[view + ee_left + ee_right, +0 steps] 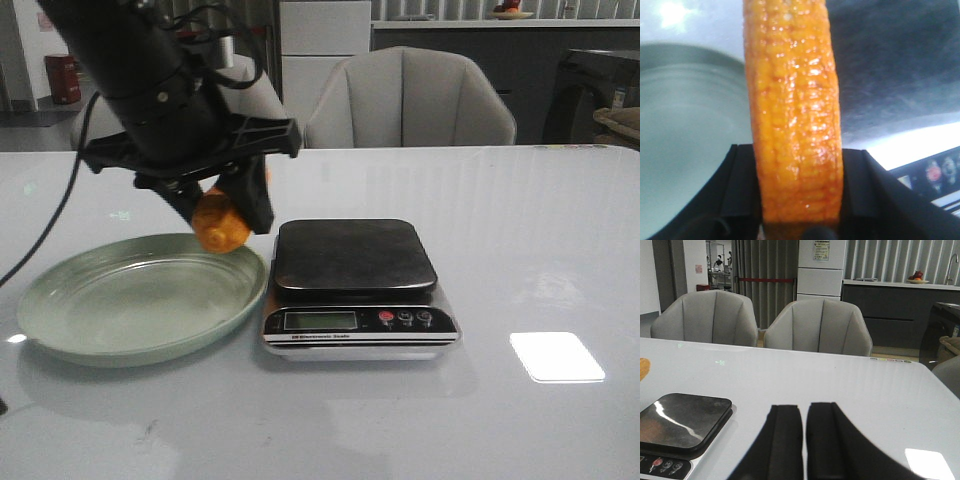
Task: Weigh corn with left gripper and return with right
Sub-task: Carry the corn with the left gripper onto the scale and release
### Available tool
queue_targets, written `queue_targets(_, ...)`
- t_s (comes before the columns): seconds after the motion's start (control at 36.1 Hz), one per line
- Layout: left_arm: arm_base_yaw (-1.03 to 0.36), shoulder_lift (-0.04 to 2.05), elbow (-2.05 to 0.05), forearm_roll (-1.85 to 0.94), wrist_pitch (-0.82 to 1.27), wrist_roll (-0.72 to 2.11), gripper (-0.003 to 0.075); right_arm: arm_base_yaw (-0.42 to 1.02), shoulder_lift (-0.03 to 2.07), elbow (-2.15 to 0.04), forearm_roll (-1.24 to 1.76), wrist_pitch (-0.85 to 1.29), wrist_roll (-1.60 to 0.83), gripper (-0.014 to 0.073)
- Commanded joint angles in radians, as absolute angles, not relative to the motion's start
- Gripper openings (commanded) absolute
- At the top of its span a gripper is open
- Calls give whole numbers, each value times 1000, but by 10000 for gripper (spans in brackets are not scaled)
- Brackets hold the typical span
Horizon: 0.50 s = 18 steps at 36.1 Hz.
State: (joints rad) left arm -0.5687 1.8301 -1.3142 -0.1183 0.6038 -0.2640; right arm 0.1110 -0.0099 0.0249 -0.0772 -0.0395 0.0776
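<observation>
Corn [221, 226] in left end effector [224, 212], btwn plate [120, 330] & scale [355, 262].

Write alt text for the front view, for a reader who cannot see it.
The left gripper holds an orange corn cob in the air, over the gap between a pale green plate and a kitchen scale. Both stand on a white table, the scale's dark platform bare, with grey chairs behind.
</observation>
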Motion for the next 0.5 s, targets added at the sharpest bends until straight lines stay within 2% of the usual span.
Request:
queue_targets(0.0, -598, 1814, -1383, -169, 572, -274, 118, 105, -28, 36, -88, -123, 71, 197)
queue_targets(0.17, -650, 1872, -1445, -193, 564, -274, 188, 105, -28, 36, -88, -123, 71, 197)
queue_targets(0.39, -689, 1941, -1491, -236, 546, -279, 457, 105, -28, 36, -88, -123, 71, 197)
queue_targets(0.47, -694, 1961, -1505, -253, 543, -279, 492, 105, -28, 36, -88, -123, 71, 197)
